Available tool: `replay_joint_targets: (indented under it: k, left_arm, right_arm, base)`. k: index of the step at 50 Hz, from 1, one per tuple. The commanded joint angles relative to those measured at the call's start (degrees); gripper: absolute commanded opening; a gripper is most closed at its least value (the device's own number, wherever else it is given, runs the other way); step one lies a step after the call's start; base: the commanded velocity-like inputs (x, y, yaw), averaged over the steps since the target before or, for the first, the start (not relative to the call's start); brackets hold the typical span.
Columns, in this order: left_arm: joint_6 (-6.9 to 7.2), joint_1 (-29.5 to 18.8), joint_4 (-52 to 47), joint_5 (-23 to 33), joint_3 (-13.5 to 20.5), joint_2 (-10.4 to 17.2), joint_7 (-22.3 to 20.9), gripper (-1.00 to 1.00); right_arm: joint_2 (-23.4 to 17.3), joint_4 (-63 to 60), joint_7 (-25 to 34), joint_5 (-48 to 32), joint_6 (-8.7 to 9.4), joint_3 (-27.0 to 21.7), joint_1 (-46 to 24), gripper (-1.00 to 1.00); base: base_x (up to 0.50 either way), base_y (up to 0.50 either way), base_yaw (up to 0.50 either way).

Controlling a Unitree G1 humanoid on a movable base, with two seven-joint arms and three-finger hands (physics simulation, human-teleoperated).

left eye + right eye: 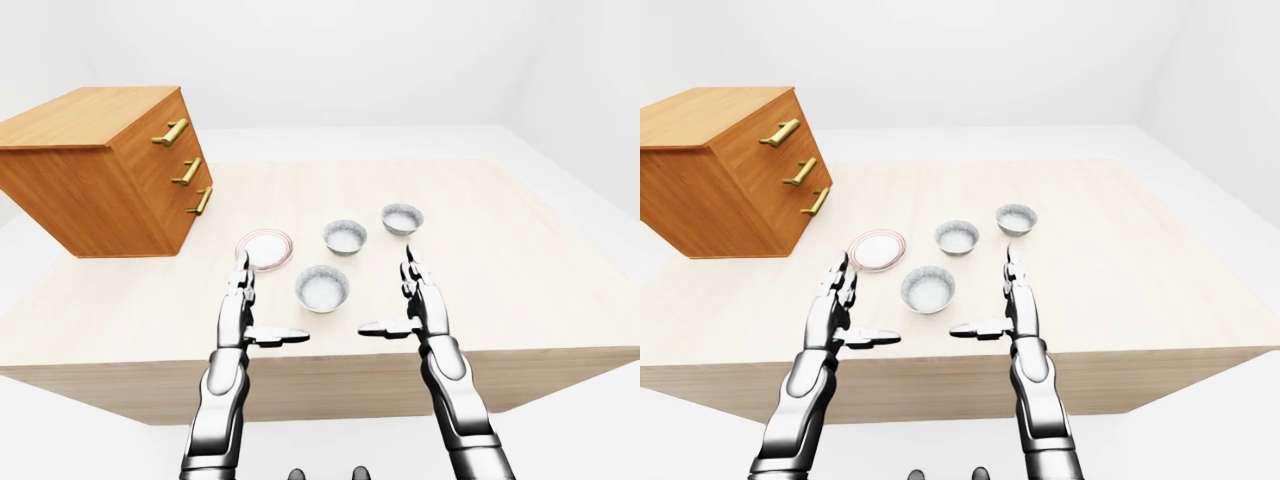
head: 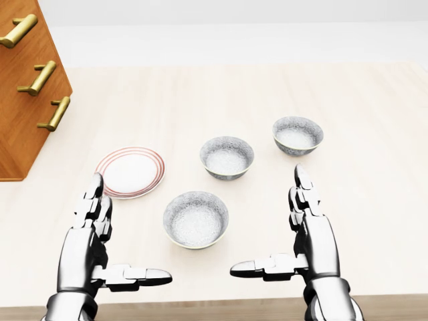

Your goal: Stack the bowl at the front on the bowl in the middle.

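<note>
Left hand (image 2: 83, 251) and right hand (image 2: 314, 244) spread, empty, flanking front bowl (image 2: 195, 219) on tabletop (image 2: 374, 200). I'd pinch its rim, lift level, centre over middle bowl (image 2: 227, 157), up-right in head view.

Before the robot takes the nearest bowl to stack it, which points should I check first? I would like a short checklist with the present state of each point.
1. Both hands open and empty, left hand and right hand: ok.
2. The front bowl upright, between the two hands: ok.
3. The middle bowl upright, nothing inside: ok.
4. Way between those two bowls free; the plate and the far bowl lie apart to the sides: ok.
5. Fingers on the front bowl: not ok, neither hand touches it.
</note>
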Motion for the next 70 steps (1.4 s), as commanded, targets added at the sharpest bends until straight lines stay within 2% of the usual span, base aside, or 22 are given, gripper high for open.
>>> replay_joint_targets:
  k: [1,3,8,9,10,11,12,15,16,24,29,42,70]
  left_arm:
    - [0.62,2.05,-1.88,0.03,1.34,0.63,-1.29,1.00]
    - [0.66,2.35,-2.24,0.08,1.32,0.58,-1.30,1.00]
    - [1.81,2.25,-2.81,0.23,1.63,0.77,-1.45,1.00]
    - [2.81,1.66,-3.04,-0.39,2.05,0.89,-1.72,1.00]
    - [2.87,1.63,-3.05,-0.41,2.09,0.88,-1.75,1.00]
    - [3.66,0.63,-2.82,-0.39,2.45,1.31,-1.97,1.00]
    - [3.97,0.08,-2.62,-0.40,2.69,1.52,-2.14,1.00]
    - [4.78,-2.80,-0.86,-0.45,4.03,2.58,-2.53,1.00]
    - [4.78,-3.48,-0.64,-0.59,4.39,2.79,-2.61,1.00]
    - [4.78,-9.85,-0.10,-0.50,6.56,5.34,-2.40,1.00]
    - [4.78,-11.87,-0.28,0.39,6.96,6.37,-2.49,1.00]
    - [4.78,-11.20,-2.01,0.24,7.08,5.95,-2.68,1.00]
    - [4.78,-10.73,-1.56,-0.77,7.26,5.84,-2.23,1.00]
  right_arm:
    - [0.21,3.94,0.08,-1.10,-0.68,0.48,-3.40,1.00]
    - [0.26,4.13,-0.06,-1.22,-0.73,0.60,-3.62,1.00]
    - [0.36,5.05,-1.13,-1.21,-0.24,0.45,-5.25,1.00]
    - [0.21,5.04,-1.65,-1.65,0.18,0.36,-5.79,1.00]
    - [0.02,4.96,-1.92,-2.23,0.38,0.41,-6.12,1.00]
    - [-0.01,4.77,-1.93,-2.31,0.77,0.38,-6.42,1.00]
    - [-0.07,4.45,-1.92,-2.40,1.30,0.35,-6.65,1.00]
    - [-0.28,2.60,-1.18,-1.55,4.78,-0.03,-8.34,1.00]
    - [-0.38,2.44,-1.35,-1.68,5.18,-0.15,-8.82,1.00]
    - [-0.59,-0.99,-1.24,1.15,5.24,-1.17,-10.71,1.00]
    - [-0.91,-3.42,-1.55,3.00,5.24,-1.74,-11.15,1.00]
    - [-0.82,-3.62,-1.55,4.21,5.24,-1.64,-10.02,1.00]
    - [-1.14,-4.60,-0.70,4.09,5.24,-1.55,-8.30,1.00]
  base:
    - [0.00,0.00,0.00]
    - [0.00,0.00,0.00]
    - [0.00,0.00,0.00]
    - [0.00,0.00,0.00]
    - [0.00,0.00,0.00]
    - [0.00,0.00,0.00]
    - [0.00,0.00,0.00]
    - [0.00,0.00,0.00]
    - [0.00,0.00,0.00]
    - [0.00,0.00,0.00]
    - [0.00,0.00,0.00]
    - [0.14,0.00,0.00]
    - [0.37,-0.03,0.00]
